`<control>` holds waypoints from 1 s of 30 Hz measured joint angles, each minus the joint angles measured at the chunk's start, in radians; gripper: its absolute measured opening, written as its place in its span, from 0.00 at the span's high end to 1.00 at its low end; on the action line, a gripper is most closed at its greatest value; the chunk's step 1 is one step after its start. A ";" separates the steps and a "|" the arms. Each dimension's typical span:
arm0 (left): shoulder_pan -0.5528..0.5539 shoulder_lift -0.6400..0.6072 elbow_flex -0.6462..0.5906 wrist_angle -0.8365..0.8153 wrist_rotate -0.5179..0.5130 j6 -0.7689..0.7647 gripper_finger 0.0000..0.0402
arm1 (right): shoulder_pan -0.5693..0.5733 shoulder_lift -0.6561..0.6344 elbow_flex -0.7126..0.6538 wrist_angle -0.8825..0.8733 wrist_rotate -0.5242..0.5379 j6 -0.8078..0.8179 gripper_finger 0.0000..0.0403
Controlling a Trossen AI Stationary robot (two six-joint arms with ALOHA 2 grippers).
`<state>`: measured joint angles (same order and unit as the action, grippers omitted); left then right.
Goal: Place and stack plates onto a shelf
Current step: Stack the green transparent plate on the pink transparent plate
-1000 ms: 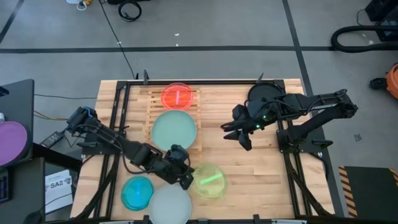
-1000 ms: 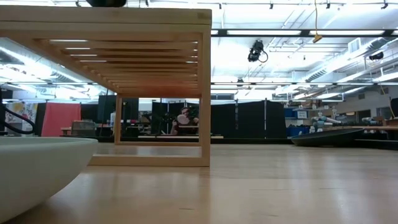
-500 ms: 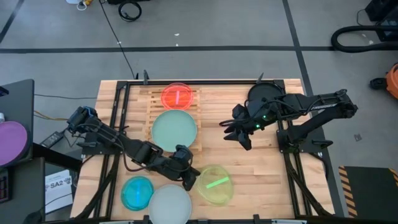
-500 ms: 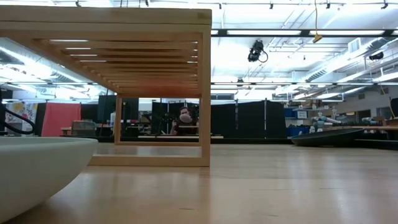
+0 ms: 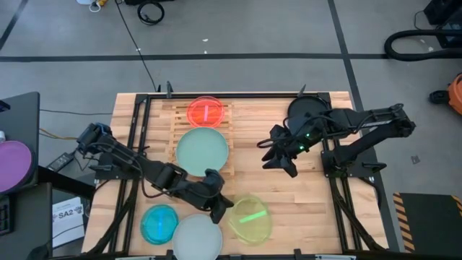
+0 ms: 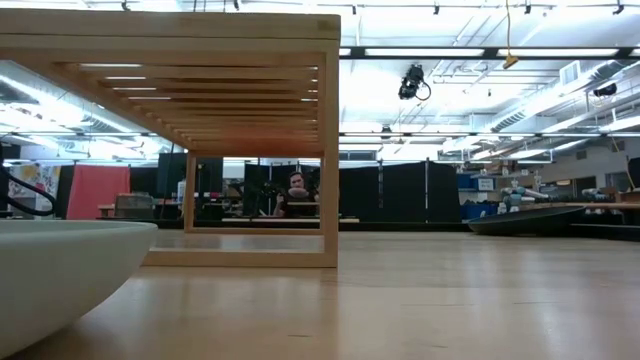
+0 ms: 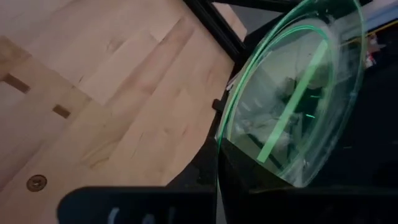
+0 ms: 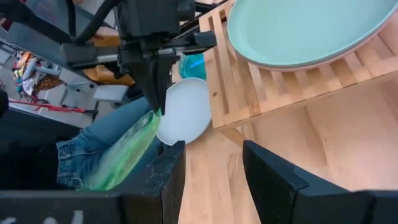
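Note:
A translucent yellow-green plate is in my left gripper, which is shut on it near the table's near edge; it takes up the upper right of the left wrist view. The small red plate and the large mint-green plate lie flat on the slatted shelf. The blue plate and the whitish plate rest on the tabletop by the near edge. My right gripper hovers open right of the shelf, its fingers apart and touching nothing. My left gripper has the yellow-green plate by its rim, on the side facing the shelf, pinched between the two fingers. The fingers come slanting down from the table's left side. The plate is tilted; I cannot tell whether its far rim touches the table.
Bare plank tabletop lies right of the held plate. A dark round base sits at the far right. The shelf stands on legs, open underneath. A person's jeans show beyond the near edge. A purple disc lies off the table.
My left gripper has carried the yellow-green plate a short way toward the table's right and near edge, away from the whitish plate; the plate stays tilted in its hold.

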<state>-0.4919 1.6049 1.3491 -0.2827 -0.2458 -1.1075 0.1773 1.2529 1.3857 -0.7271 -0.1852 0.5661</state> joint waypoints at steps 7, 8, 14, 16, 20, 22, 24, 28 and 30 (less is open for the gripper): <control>0.012 -0.073 0.001 -0.009 -0.048 0.072 0.99 | -0.032 -0.078 0.000 0.031 0.037 -0.021 0.59; 0.017 -0.083 0.001 -0.009 -0.063 0.078 0.99 | -0.038 -0.096 0.000 0.042 0.052 -0.026 0.59; 0.064 -0.143 0.001 -0.073 -0.165 0.180 0.99 | -0.061 -0.207 0.000 0.114 0.192 -0.121 0.59; 0.089 -0.150 0.001 -0.069 -0.222 0.232 0.99 | -0.063 -0.240 0.000 0.128 0.244 -0.164 0.59; 0.142 -0.156 0.001 -0.074 -0.341 0.356 0.99 | -0.063 -0.283 0.000 0.135 0.343 -0.229 0.59; 0.172 -0.159 0.001 -0.069 -0.406 0.418 0.99 | -0.063 -0.291 0.000 0.135 0.375 -0.249 0.59; 0.199 -0.158 0.001 -0.070 -0.479 0.476 0.99 | -0.063 -0.290 0.000 0.135 0.387 -0.276 0.59; 0.249 -0.158 0.001 -0.057 -0.602 0.577 0.99 | -0.062 -0.261 0.000 0.130 0.403 -0.335 0.59; 0.271 -0.158 0.001 -0.060 -0.642 0.609 0.99 | -0.062 -0.237 0.000 0.129 0.411 -0.381 0.59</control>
<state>-0.2213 1.4467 1.3499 -0.3427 -0.8881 -0.4985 0.1154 1.0162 1.3857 -0.5980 0.2253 0.1855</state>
